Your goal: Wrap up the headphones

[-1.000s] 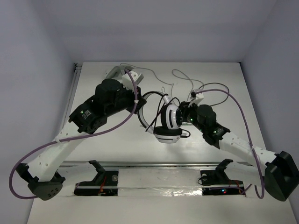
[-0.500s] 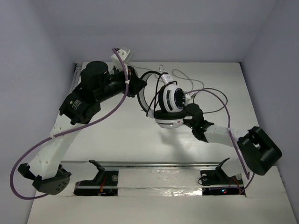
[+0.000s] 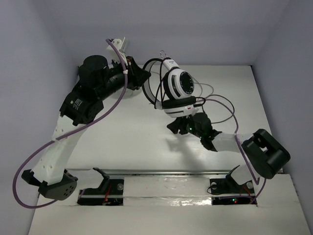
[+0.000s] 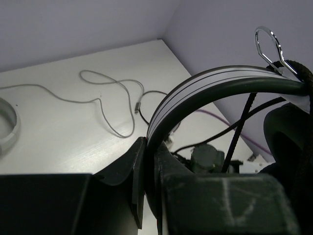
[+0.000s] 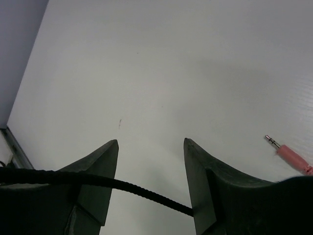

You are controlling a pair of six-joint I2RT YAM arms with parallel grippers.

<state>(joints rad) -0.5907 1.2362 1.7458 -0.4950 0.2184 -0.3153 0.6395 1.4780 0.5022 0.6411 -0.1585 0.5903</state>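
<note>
The headphones (image 3: 178, 90), white earcups with black faces, hang in the air from their thin black headband (image 4: 220, 81). My left gripper (image 3: 145, 78) is shut on the headband, and the jaws clamp it in the left wrist view (image 4: 150, 143). My right gripper (image 3: 177, 126) is open just below the earcups. In the right wrist view (image 5: 150, 142) the thin black cable (image 5: 146, 192) crosses between its spread fingers without being pinched. A pink jack plug (image 5: 288, 154) hangs in the air to the right of the fingers.
A thin grey cable (image 4: 105, 95) snakes over the far table. The rim of a light-grey round thing shows at the left edge. Purple arm cables (image 3: 230, 105) loop near the right arm. The walls stand close behind.
My left arm has lifted the headphones up and toward the far wall. My right gripper has dropped away from the earcups and now sits under them, open.
</note>
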